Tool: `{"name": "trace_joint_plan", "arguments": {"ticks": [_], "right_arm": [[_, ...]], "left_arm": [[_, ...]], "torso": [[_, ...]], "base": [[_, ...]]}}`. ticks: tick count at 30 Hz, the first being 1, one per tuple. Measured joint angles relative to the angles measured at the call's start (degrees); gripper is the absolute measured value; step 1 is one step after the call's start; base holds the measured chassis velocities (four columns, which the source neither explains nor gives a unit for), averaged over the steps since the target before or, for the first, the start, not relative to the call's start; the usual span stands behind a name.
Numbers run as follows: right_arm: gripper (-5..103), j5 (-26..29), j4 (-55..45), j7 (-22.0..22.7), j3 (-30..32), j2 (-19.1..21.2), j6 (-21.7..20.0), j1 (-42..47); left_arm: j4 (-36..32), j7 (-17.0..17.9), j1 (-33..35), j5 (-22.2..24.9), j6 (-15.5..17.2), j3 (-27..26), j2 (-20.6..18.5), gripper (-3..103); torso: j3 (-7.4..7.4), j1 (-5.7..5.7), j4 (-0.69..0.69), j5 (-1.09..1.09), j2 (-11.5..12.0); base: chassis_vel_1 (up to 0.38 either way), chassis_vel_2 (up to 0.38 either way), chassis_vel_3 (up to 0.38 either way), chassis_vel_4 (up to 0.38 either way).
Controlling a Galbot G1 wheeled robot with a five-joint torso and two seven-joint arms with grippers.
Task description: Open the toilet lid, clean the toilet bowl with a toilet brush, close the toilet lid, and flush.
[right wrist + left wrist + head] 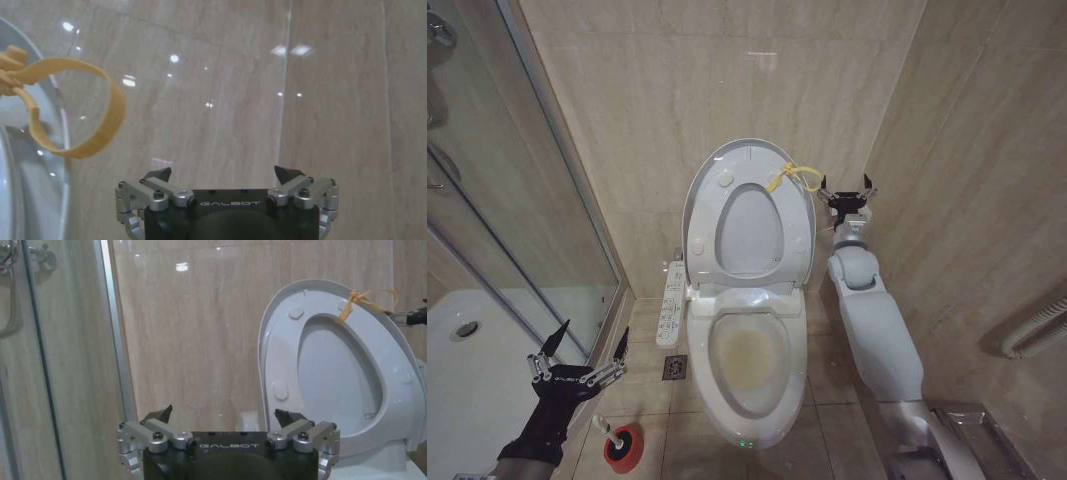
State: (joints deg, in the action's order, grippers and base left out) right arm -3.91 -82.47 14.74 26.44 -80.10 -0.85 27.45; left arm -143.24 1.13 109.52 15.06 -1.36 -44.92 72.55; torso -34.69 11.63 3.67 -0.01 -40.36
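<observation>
The white toilet lid (710, 196) stands raised against the back wall, the ring seat folded up inside it, and a yellow cord loop (793, 176) hangs at its upper right edge. Below it the toilet bowl (749, 362) lies uncovered with a yellowish-brown stain inside. My right gripper (847, 189) is open just right of the loop, apart from it; the loop (73, 107) shows close by in the right wrist view. My left gripper (579, 347) is open low at the left, above the floor. The toilet brush (612, 428) stands in a red holder cup (623, 449) below that gripper.
A glass shower screen (517, 190) and white shower tray (472, 370) are at the left. The button-panel arm (670, 304) juts from the bowl's left side. A floor drain (675, 367) lies beside the bowl. Tiled walls close in behind and at right.
</observation>
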Motion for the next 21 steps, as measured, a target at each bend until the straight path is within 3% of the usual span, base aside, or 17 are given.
{"name": "trace_joint_plan", "arguments": {"ticks": [21], "right_arm": [[100, 1.5, 7.7, -2.7, -9.3, 4.3, -1.7, -11.9]], "left_arm": [[0.0, 0.0, 0.0, 0.0, 0.0, 0.0, 0.0, 100]], "torso": [[0.00, 0.00, -0.01, 0.00, 0.0]], "base": [[0.000, 0.000, 0.000, 0.000]]}}
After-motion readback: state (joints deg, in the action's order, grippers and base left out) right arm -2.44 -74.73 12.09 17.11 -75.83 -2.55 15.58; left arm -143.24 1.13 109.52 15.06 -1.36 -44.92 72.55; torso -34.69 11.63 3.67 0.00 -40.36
